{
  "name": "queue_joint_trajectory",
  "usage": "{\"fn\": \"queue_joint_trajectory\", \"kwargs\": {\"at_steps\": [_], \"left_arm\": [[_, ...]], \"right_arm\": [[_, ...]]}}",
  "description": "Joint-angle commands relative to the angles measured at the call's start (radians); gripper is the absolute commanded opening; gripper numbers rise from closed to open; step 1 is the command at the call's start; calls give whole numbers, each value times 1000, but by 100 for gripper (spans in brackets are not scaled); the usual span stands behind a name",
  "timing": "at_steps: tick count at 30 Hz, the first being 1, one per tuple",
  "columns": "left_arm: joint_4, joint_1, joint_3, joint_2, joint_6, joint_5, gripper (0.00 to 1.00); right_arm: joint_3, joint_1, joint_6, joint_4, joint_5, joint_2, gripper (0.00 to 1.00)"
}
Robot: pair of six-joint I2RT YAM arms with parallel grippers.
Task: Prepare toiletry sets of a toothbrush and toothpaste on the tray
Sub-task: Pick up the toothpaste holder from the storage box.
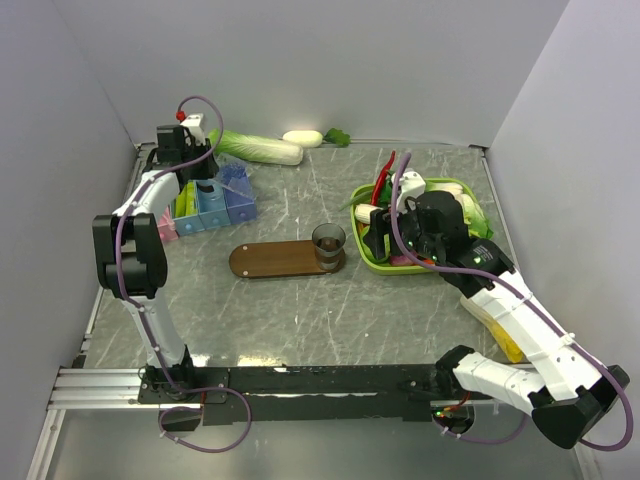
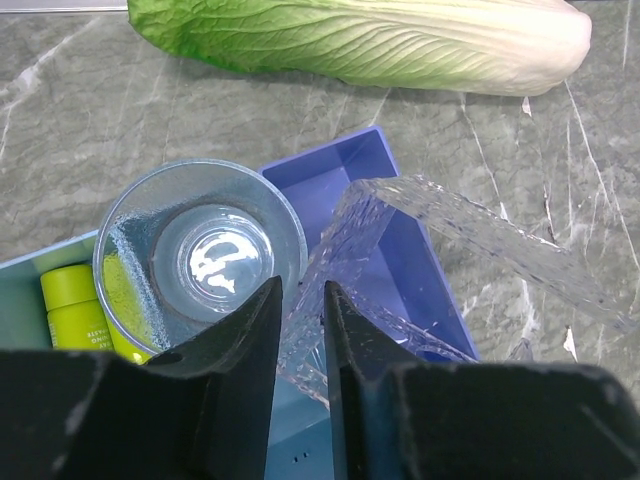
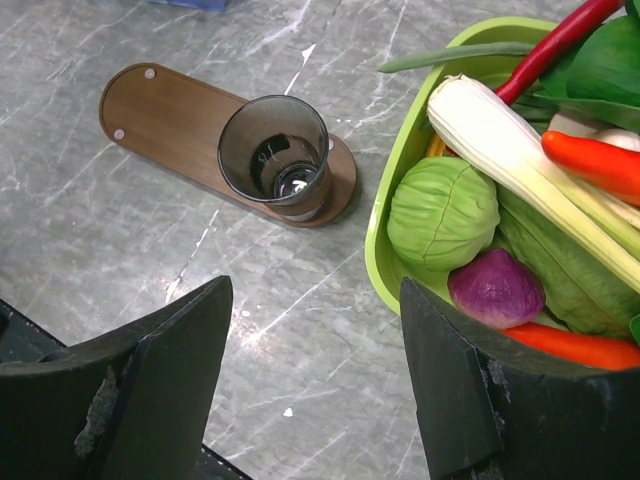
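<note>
At back left, only the wrist view shows left gripper (image 2: 302,292) straddling the edge of a clear plastic lid, hold unclear; right gripper (image 3: 315,292) gapes empty; dark oval wooden tray (image 1: 270,261) lies left-to-right.

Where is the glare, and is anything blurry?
Left wrist view: white glare at the bottom of the clear round tumbler; the left end effector looms black. Right wrist view: a glint inside the dark see-through tumbler on the brown oval wooden tray. Top view: even light, sharp.
</note>
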Motion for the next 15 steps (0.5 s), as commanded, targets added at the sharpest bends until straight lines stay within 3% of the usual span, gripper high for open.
{"fn": "queue_joint_trajectory", "kwargs": {"at_steps": [1, 15], "left_arm": [[38, -6, 32, 21, 1, -12, 28], [38, -12, 35, -4, 1, -21, 4]], "right_arm": [[0, -3, 2, 17, 19, -22, 75], [-5, -3, 8, 17, 24, -27, 75]]}}
